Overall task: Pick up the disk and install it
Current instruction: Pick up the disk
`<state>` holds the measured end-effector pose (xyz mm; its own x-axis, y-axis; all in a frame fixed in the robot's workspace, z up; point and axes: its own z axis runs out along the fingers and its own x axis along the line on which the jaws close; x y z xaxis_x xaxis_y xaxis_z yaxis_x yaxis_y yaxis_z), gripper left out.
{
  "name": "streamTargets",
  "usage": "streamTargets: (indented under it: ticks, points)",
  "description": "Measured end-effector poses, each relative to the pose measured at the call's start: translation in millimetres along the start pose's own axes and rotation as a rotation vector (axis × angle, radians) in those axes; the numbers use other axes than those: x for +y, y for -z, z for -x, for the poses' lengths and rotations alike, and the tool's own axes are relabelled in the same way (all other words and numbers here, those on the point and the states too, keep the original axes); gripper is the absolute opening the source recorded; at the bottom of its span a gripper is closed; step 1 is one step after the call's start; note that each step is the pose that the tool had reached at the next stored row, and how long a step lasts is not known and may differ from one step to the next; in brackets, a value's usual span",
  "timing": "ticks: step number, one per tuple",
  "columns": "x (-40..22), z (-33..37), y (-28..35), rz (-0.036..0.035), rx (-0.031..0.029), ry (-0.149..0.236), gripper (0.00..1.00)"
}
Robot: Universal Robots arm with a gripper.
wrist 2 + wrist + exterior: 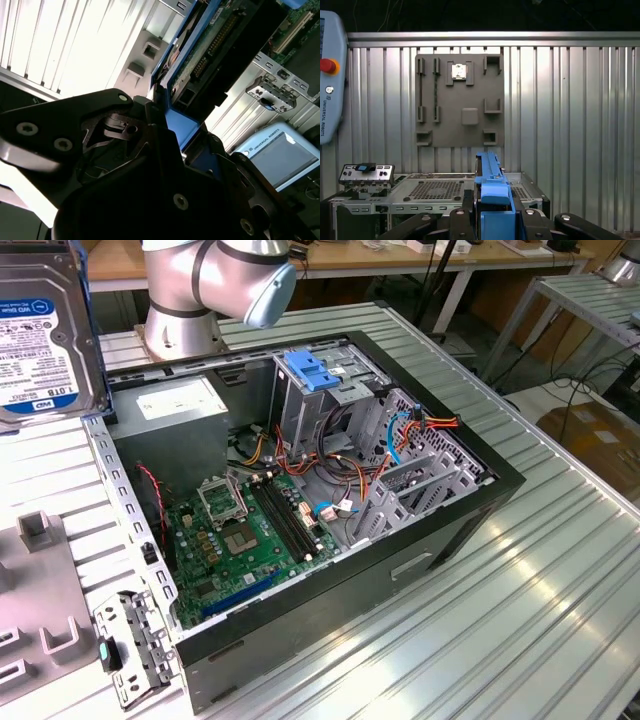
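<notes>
The disk (pixel 45 330) hangs in the air at the exterior view's upper left, label side facing the camera, clear of the open computer case (pixel 480 510). In the first wrist view its blue side rail (pixel 492 200) stands edge-on between the black fingers (pixel 468 202) of my gripper (pixel 492 215), which is shut on it. The second wrist view shows the disk's green circuit-board underside (pixel 215 45) and blue rail (pixel 187 125) leading out from the gripper (pixel 167 132).
The case lies open on the ribbed metal table (pixel 560 600), with motherboard (pixel 250 540), cables and a grey drive cage topped by a blue clip (pixel 315 370). A grey fixture plate (pixel 460 100) lies beside it. A teach pendant (pixel 330 75) sits nearby. The arm's base (pixel 190 300) stands behind the case.
</notes>
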<state>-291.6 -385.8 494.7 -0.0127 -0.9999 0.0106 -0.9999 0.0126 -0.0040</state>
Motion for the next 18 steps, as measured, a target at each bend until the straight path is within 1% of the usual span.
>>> streamTargets:
  ticks: [4, 6, 8, 9, 11, 13, 14, 16, 17, 18]
  points:
    - [-3.9, -5.9, -0.3, -0.0001, -0.0001, 0.0, 0.37]
    - [-9.2, -8.9, -0.5, 0.0001, 0.0001, 0.0, 0.37]
    - [-14.0, -10.0, -0.7, 0.0, 0.0002, 0.0, 0.37]
    - [-19.8, -11.1, -0.9, 0.0, 0.0005, 0.0, 0.37]
    - [-26.4, -12.3, -1.2, -0.0001, 0.0009, 0.0, 0.37]
    - [-36.5, -14.0, -1.5, 0.0, 0.0016, 0.0, 0.37]
    - [-40.3, -14.7, -1.6, 0.0, 0.0019, 0.0, 0.37]
    - [-45.3, -15.6, -1.8, 0.0, 0.0022, 0.0, 0.37]
    - [-49.7, -16.5, -1.9, -0.0001, 0.0025, 0.0, 0.37]
    - [-52.1, -17.0, -2.0, 0.0, 0.0026, 0.0, 0.37]
